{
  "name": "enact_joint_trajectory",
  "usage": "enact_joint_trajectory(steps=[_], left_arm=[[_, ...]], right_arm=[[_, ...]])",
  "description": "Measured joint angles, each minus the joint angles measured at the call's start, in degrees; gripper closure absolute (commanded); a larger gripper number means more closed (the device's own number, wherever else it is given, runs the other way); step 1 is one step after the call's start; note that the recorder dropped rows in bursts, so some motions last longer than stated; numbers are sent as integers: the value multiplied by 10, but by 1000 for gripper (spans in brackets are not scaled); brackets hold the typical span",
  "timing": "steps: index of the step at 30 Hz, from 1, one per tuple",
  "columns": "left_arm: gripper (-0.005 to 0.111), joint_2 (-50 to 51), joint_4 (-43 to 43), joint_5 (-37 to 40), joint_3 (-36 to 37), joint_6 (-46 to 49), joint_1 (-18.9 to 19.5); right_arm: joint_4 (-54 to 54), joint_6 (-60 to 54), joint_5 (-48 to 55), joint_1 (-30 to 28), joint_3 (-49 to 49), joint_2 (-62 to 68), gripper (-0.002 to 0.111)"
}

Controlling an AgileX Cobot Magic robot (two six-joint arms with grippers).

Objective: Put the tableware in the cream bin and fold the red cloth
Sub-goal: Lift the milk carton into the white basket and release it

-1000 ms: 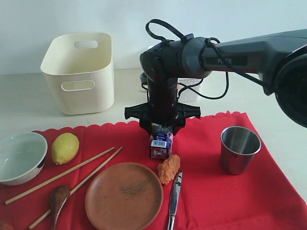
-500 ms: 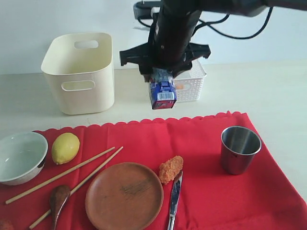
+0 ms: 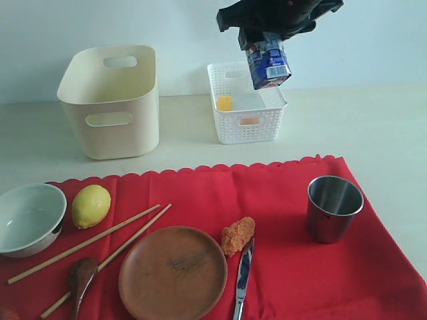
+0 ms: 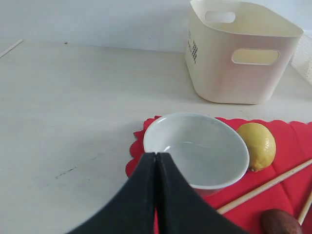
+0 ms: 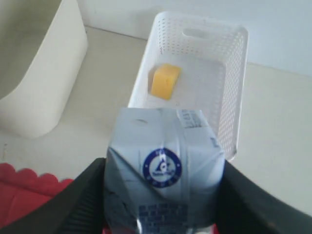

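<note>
Lifting the glossy, boxy milk carton [image 3: 270, 67] higher and rightward than before, clamping it in the right gripper [image 3: 264, 40] over the white lattice basket [image 3: 248, 127]; keeping the left gripper [image 4: 156, 165] closed, empty.

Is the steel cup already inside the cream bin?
No: the steel cup stands upright on the red cloth, well apart from the cream bin.

Front overview, close-ups; shared cream bin [image 3: 120, 140]

A lab-like test setup: bare pale table [image 3: 373, 127] against a blank white wall [image 3: 167, 23].
</note>
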Motion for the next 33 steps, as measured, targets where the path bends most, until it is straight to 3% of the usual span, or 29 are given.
enact_joint_trajectory(steps=[12, 23, 33], left_arm=[[107, 0, 0, 0, 0, 0, 0], [107, 0, 0, 0, 0, 0, 0], [107, 0, 0, 0, 0, 0, 0]], right_arm=[[220, -261, -99, -104, -30, 104, 108], [311, -382, -106, -121, -252, 287, 108], [292, -396, -110, -121, -418, 442, 108]])
